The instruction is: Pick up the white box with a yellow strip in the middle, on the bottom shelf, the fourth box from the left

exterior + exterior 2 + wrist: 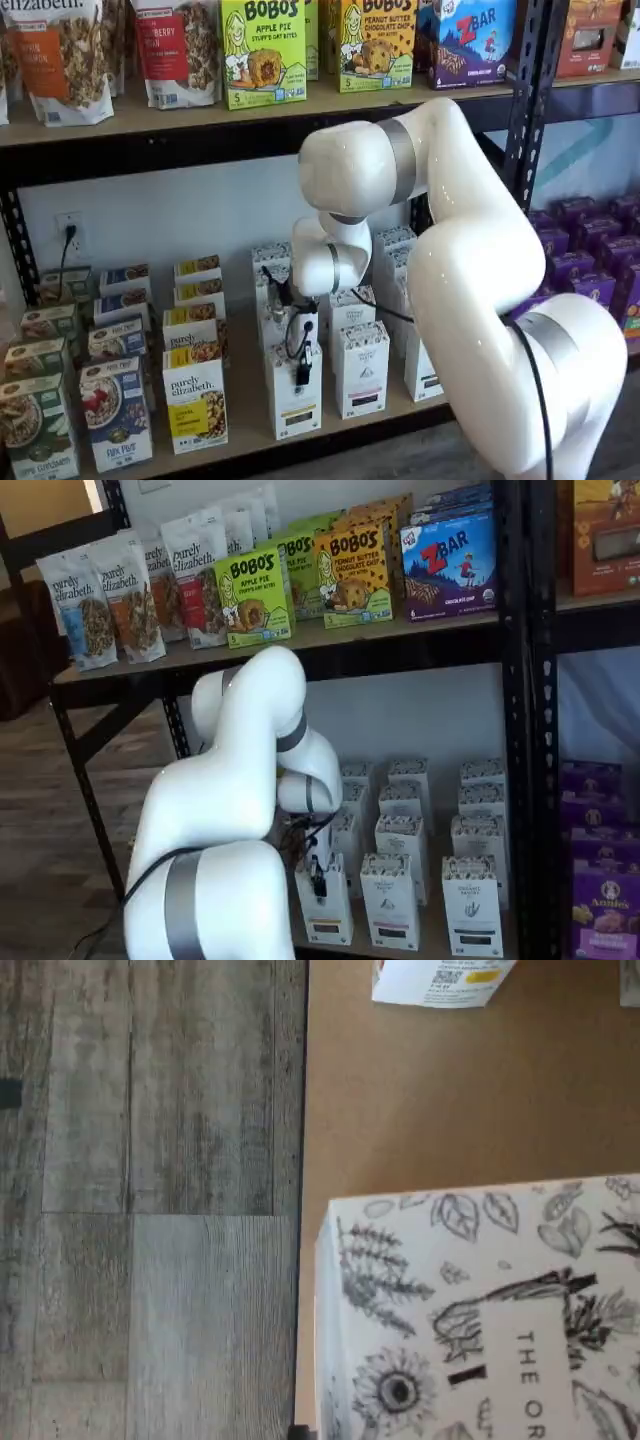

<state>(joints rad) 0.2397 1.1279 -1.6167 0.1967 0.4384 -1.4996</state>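
The white box (293, 405) stands at the front of the bottom shelf (250, 445), a tall narrow carton with a speckled top band. It also shows in a shelf view (326, 912). My gripper (302, 376) hangs right over its top, with one black finger down the carton's front face. The gripper shows the same way in a shelf view (318, 883). I cannot tell whether the fingers are closed on the carton. The wrist view shows the speckled, leaf-printed top of a white carton (480, 1310) close up on the tan shelf board (420, 1100).
Like white cartons (361, 368) stand right beside and behind it. A "purely elizabeth" box (195, 400) with a yellow panel stands to its left. The black rack upright (515, 730) and purple boxes (590, 270) are to the right. Grey plank floor (150, 1200) lies beyond the shelf edge.
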